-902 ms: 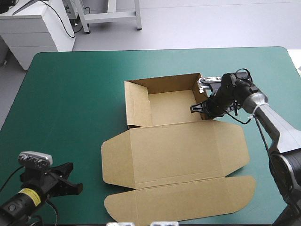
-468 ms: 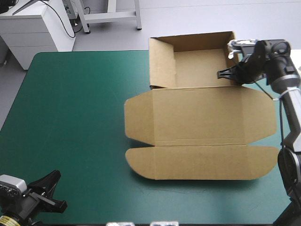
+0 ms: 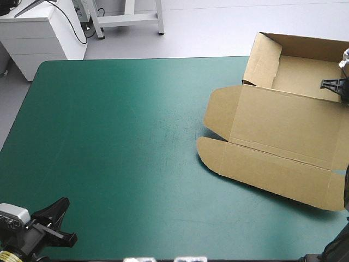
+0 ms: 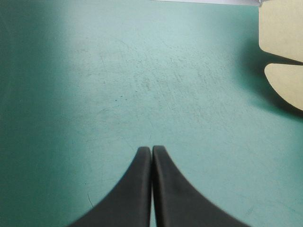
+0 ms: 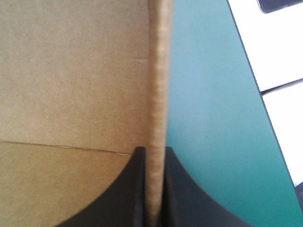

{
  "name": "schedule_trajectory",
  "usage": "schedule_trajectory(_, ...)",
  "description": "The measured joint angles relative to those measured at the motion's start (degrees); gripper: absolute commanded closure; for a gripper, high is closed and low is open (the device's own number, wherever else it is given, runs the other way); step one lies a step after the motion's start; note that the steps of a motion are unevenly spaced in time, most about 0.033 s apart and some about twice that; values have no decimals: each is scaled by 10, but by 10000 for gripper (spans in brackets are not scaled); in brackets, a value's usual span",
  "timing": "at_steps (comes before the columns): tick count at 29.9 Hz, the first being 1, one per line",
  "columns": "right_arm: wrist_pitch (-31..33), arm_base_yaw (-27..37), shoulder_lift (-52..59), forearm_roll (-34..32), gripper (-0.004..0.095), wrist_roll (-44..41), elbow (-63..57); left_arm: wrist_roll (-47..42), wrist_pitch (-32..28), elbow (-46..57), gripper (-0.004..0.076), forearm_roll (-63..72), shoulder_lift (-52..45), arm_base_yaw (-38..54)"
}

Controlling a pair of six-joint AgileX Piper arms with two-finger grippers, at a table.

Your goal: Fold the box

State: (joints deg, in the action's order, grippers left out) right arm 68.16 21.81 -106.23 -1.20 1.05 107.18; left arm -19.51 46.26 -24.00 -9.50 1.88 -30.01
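The brown box (image 3: 283,136) is an open tray with raised walls and its lid spread flat. It is held up above the table's far right corner, tray partly past the far edge. My right gripper (image 3: 334,84) is at the picture's right edge, shut on the box's right wall (image 5: 158,94), the board edge pinched between its black fingers (image 5: 176,189). Rounded lid flaps (image 4: 284,80) show far ahead of my left gripper (image 4: 152,150), which is shut with nothing in it, low over the teal-green cover at the near left corner (image 3: 49,221).
A white cabinet (image 3: 38,38) and a table frame stand beyond the far left edge. The table's right edge (image 5: 246,56) runs close beside the held wall.
The right gripper has carried the box from the table's middle to the far right corner, turning it slightly. The left arm has stayed at the near left corner.
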Motion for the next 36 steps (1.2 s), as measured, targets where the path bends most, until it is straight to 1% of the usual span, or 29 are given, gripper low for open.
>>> schedule_trajectory(3,-1,18,-31,1,829,5,0,0,0,0,732,-1,0,0)
schedule_trajectory(4,-1,20,-39,1,776,8,0,0,0,0,732,-1,0,0)
schedule_trajectory(6,-1,30,-56,3,636,15,0,0,0,0,732,-2,0,0)
schedule_trajectory(8,-1,38,-67,12,472,20,0,0,0,0,732,-5,0,0)
schedule_trajectory(11,0,45,-71,20,279,24,0,0,0,0,732,-7,0,0)
schedule_trajectory(13,2,47,-71,22,217,24,1,0,0,0,732,-8,0,0)
schedule_trajectory(14,5,47,-70,22,208,24,1,0,0,0,732,-8,0,0)
schedule_trajectory(19,24,47,-62,37,223,24,2,0,0,0,732,-8,0,0)
schedule_trajectory(21,25,47,-46,45,291,24,2,0,0,0,732,-8,0,0)
schedule_trajectory(24,26,47,0,68,482,25,2,0,0,0,732,-8,0,0)
schedule_trajectory(26,28,47,45,93,667,31,2,0,1,0,732,-8,0,0)
schedule_trajectory(28,30,47,90,134,881,48,2,0,2,0,732,-9,0,0)
schedule_trajectory(29,30,47,115,165,921,62,1,0,2,0,732,-9,0,0)
schedule_trajectory(31,30,44,162,223,913,97,-12,0,2,0,732,-10,0,0)
schedule_trajectory(33,29,25,215,263,913,127,-37,0,2,0,732,-10,0,0)
schedule_trajectory(36,19,-25,288,292,913,161,-108,0,2,0,732,-10,0,0)
